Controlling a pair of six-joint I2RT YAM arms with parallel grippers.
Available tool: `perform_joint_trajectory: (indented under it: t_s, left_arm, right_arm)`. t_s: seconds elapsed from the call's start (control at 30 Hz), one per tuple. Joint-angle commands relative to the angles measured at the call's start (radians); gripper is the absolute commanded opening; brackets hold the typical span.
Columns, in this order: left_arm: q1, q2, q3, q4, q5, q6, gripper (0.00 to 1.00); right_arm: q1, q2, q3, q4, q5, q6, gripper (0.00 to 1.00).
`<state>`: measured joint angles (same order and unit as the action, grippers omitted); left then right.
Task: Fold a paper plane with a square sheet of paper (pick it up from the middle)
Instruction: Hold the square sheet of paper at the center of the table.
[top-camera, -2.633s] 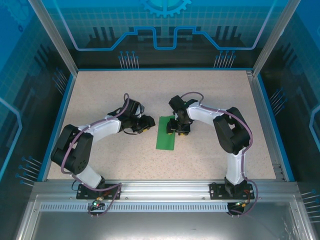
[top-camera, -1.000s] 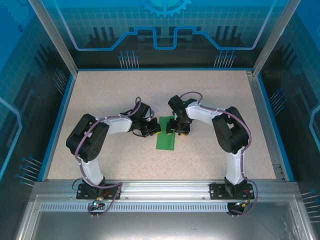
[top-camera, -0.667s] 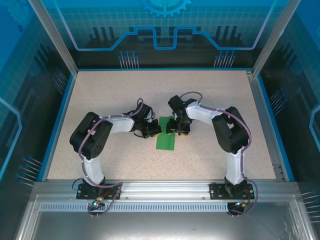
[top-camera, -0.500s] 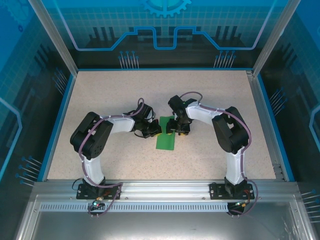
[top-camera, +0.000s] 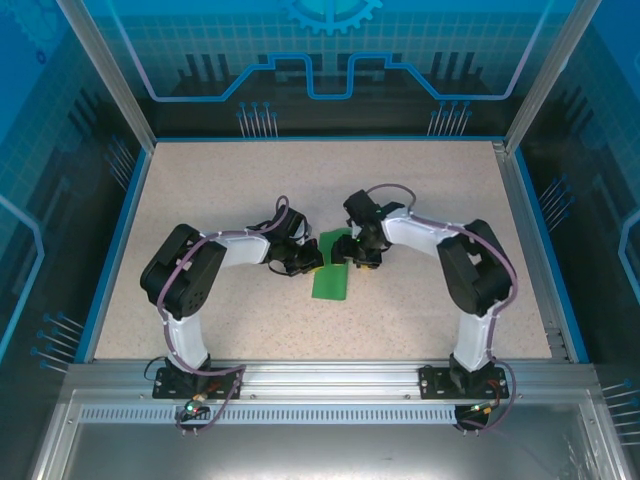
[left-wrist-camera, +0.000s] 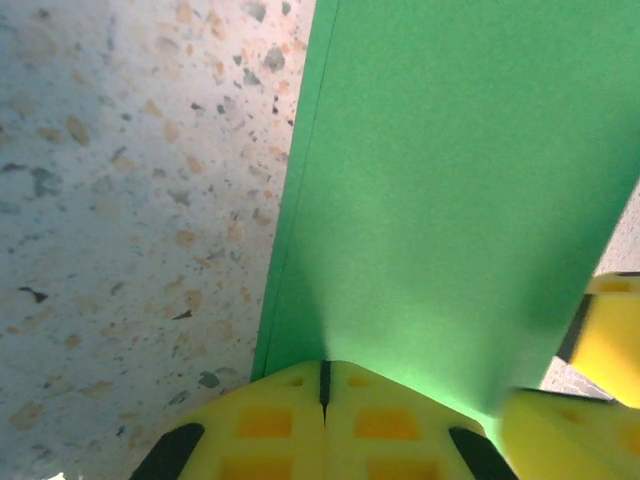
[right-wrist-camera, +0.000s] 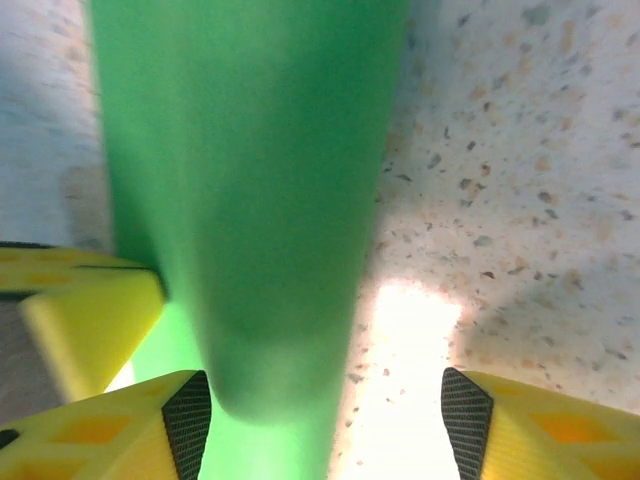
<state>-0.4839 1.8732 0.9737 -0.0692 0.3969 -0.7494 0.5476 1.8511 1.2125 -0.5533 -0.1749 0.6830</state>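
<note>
Your bright green paper sheet (top-camera: 332, 272) is merely a folded strip, not a dart; left gripper (top-camera: 308, 262) closed at nine o'clock, right gripper (top-camera: 358, 258) open.

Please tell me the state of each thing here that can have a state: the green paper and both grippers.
green paper: folded into a narrow strip, lying on the table.
left gripper: shut, tips at the paper's left edge.
right gripper: open, fingers wide apart, paper between them.
</note>
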Motion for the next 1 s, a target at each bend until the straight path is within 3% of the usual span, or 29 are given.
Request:
perform_joint_trajectory:
  t_s: [0.0, 0.2, 0.27, 0.4, 0.97]
  left_arm:
    - [-0.014, 0.027, -0.011, -0.056, -0.055, 0.032, 0.00]
    - [-0.015, 0.031, -0.013, -0.053, -0.052, 0.033, 0.00]
    - [-0.015, 0.032, -0.012, -0.055, -0.052, 0.033, 0.00]
    - [-0.015, 0.030, -0.010, -0.062, -0.055, 0.037, 0.00]
    - [-0.016, 0.042, -0.009, -0.058, -0.047, 0.038, 0.00]
  right_arm:
    - [-0.054, -0.137, -0.087, 0.214, -0.129, 0.040, 0.58]
    - [-0.058, -0.145, -0.214, 0.454, -0.323, 0.109, 0.13]
    - [-0.050, -0.117, -0.230, 0.490, -0.346, 0.125, 0.05]
    - [-0.052, -0.074, -0.268, 0.537, -0.344, 0.143, 0.00]
    - [-0.101, -0.019, -0.407, 0.580, -0.323, 0.097, 0.00]
